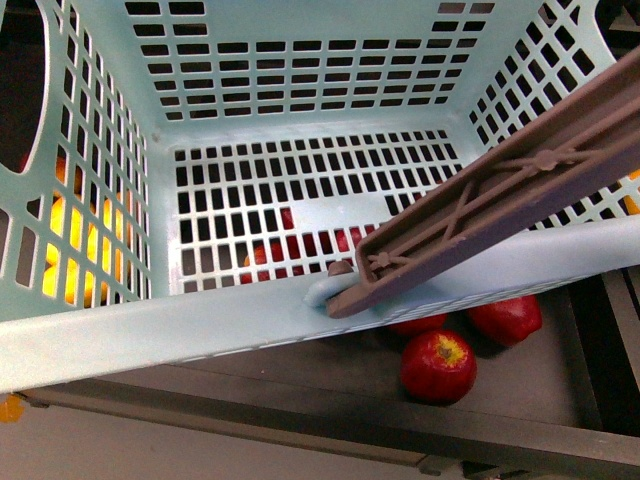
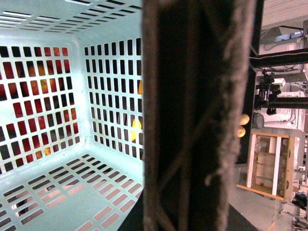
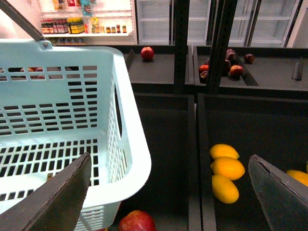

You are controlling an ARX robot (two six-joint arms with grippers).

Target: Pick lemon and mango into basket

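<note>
Mango (image 3: 225,188) lies ahead of wide-spread right gripper (image 3: 169,159), outside basket (image 3: 132,144)

I count one basket (image 1: 250,330) with one handle (image 1: 500,190). In my front view, three red apples (image 1: 438,365) lie below its near rim. More red shows through the slotted floor, too broken up to count. My right wrist view gives four orange-yellow fruits (image 3: 228,168), three bunched together and one at the frame edge; I cannot sort lemon from mango. The far shelves hold one lone apple (image 3: 147,53) and at least four darker red fruits (image 3: 236,71).
</note>
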